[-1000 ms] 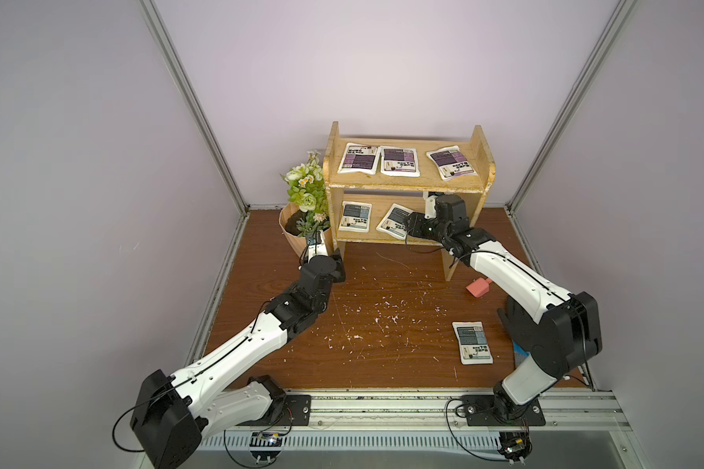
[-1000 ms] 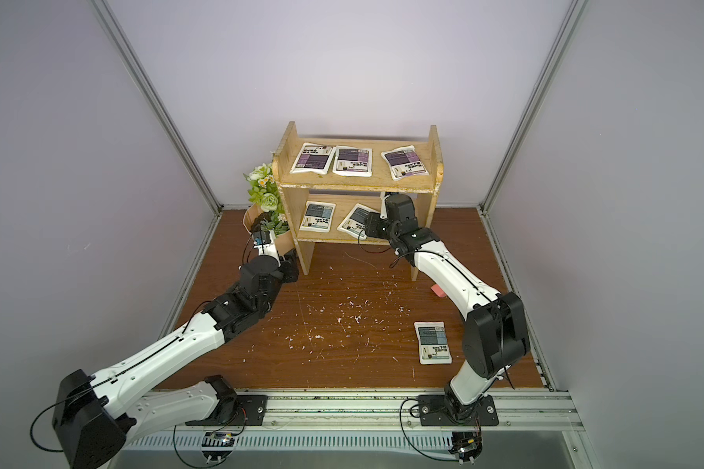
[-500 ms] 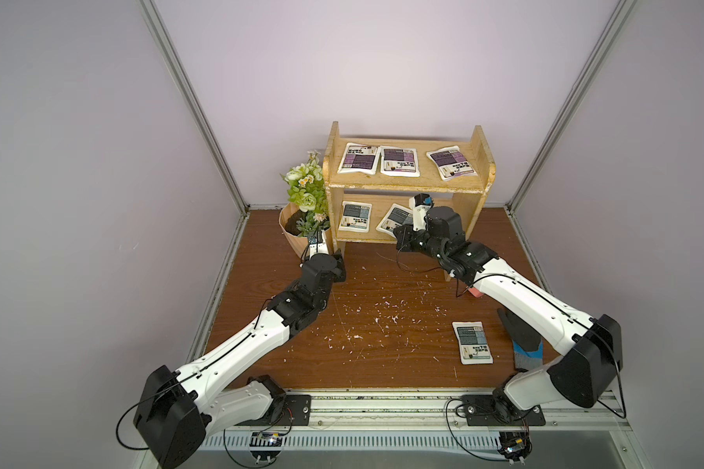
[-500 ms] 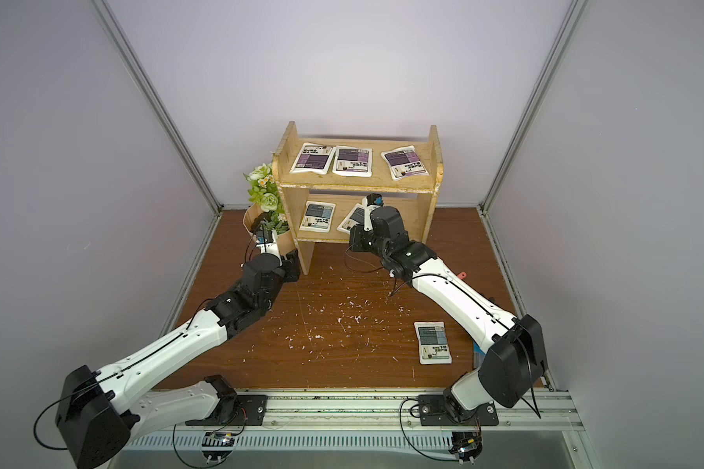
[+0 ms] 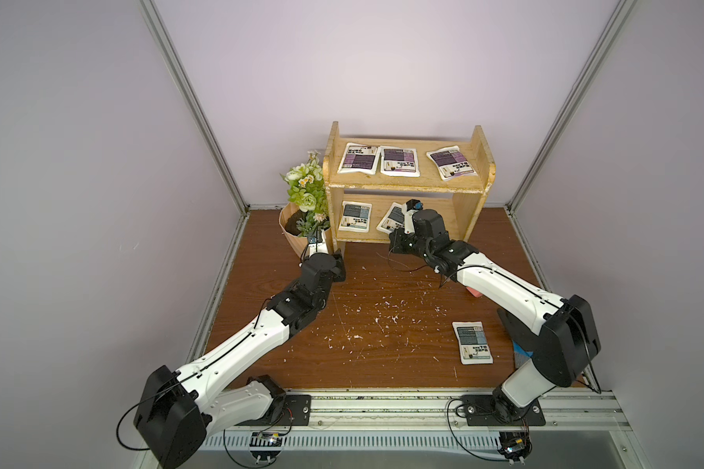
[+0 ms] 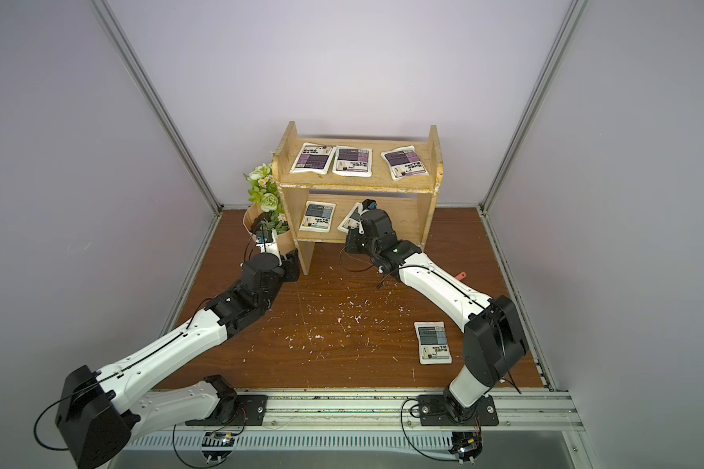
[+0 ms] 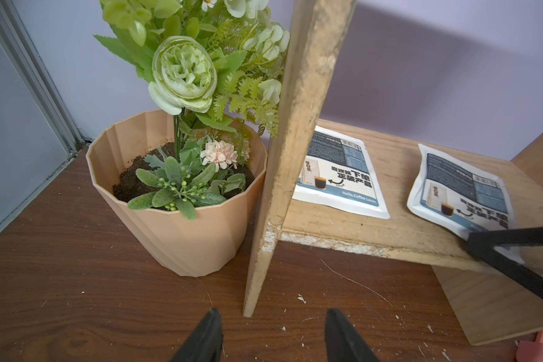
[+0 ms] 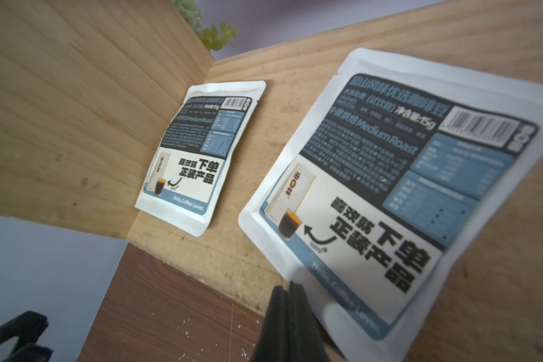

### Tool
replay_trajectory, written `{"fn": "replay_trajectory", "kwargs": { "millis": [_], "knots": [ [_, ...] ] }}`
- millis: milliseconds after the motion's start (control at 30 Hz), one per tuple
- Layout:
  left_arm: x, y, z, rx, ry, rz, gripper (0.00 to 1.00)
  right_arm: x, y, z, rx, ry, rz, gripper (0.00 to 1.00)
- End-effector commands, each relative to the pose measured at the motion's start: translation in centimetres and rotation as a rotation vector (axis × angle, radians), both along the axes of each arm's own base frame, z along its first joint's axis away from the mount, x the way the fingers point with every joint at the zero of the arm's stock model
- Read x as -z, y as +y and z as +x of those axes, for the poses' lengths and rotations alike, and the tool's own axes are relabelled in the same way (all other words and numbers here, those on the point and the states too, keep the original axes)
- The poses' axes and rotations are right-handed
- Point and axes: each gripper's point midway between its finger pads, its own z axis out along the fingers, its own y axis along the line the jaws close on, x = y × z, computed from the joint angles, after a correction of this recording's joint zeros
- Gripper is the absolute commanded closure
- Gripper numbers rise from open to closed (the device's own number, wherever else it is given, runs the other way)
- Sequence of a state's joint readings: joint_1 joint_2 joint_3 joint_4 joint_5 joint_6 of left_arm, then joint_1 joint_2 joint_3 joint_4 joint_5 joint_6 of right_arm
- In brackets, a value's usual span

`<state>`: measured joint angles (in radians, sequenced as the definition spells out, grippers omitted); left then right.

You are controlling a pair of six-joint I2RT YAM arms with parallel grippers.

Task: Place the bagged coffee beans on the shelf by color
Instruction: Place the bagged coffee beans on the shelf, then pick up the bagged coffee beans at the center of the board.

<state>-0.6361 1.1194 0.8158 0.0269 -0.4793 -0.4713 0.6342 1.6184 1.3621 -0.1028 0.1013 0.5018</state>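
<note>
Count: one shelf (image 5: pixel 407 187) with two boards, six pouches, one pot (image 5: pixel 291 239). Three purple pouches (image 5: pixel 399 161) lie flat in a row on the upper board. Two blue pouches (image 5: pixel 355 216) lie on the lower board, and the one nearer the middle is turned askew. One loose pouch (image 5: pixel 472 342), also blue, lies face up on the table (image 5: pixel 383 365), near the right arm's elbow and well apart from both grippers. The pot holds flowers (image 5: pixel 305 186) and stands just beside the shelf's left side panel (image 7: pixel 298 125). A pink item (image 6: pixel 460 275) lies on the table beside the right forearm, and pale flecks (image 5: pixel 383 316) are scattered across the middle of the table. In both top views the right wrist covers part of the askew pouch. In the left wrist view the side panel hides one edge of the other blue pouch. The right gripper (image 8: pixel 290 291) is closed, fingers pressed together, at the front edge of the lower board over the near corner of the askew pouch. Whether the fingers pinch that corner or only lie across it cannot be told, as the view is blurred there. The left gripper (image 7: pixel 271 312) stands partly open and holds nothing, well above the table in front of the foot of the side panel, near the pot.
</note>
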Motion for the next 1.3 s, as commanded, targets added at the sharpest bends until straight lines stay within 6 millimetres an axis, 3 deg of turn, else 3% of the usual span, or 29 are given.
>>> {"fn": "replay_trajectory", "kwargs": {
  "millis": [0,200,300,433,500,567,667,767,833,967,1133,1267],
  "knots": [
    [-0.6,0.6,0.1,-0.011,-0.023,-0.009,0.45,-1.3,-1.9,-0.1,0.066,-0.034,-0.020,0.97],
    [-0.3,0.2,0.2,0.005,-0.015,-0.014,0.45,-1.5,-4.0,0.4,0.107,-0.044,-0.028,0.97],
    [-0.3,0.2,0.1,0.009,-0.014,-0.013,0.45,-2.2,-3.7,0.2,0.083,-0.053,-0.004,0.97],
    [0.0,-0.2,0.1,0.027,-0.007,-0.006,0.45,-3.8,-2.4,-1.4,-0.012,-0.069,0.062,0.95],
    [0.3,-0.5,0.1,0.050,0.001,0.002,0.45,-5.3,-2.7,-2.6,-0.036,-0.099,0.086,0.93],
    [0.8,-1.2,0.0,0.088,0.017,0.006,0.45,-6.4,-4.1,-3.9,-0.016,-0.119,0.084,0.92],
    [2.2,-3.3,-0.2,0.199,0.059,0.004,0.44,-6.5,-8.2,-5.7,0.100,-0.112,0.051,0.92],
    [4.2,-6.7,-1.0,0.373,0.116,-0.032,0.44,-4.0,-13.4,-7.8,0.257,-0.013,0.034,0.92],
    [5.5,-9.9,-2.1,0.516,0.152,-0.066,0.42,-1.0,-16.6,-9.6,0.347,0.085,0.026,0.91],
    [8.6,-17.0,-5.5,0.793,0.238,-0.021,0.37,4.4,-21.2,-13.9,0.470,0.251,-0.011,0.90],
    [12.3,-23.8,-8.8,1.061,0.380,-0.073,0.34,10.8,-22.5,-18.6,0.471,0.444,-0.003,0.86],
    [14.7,-27.3,-9.9,1.173,0.486,-0.103,0.34,15.7,-22.0,-21.3,0.434,0.589,0.011,0.85]
  ]
}}
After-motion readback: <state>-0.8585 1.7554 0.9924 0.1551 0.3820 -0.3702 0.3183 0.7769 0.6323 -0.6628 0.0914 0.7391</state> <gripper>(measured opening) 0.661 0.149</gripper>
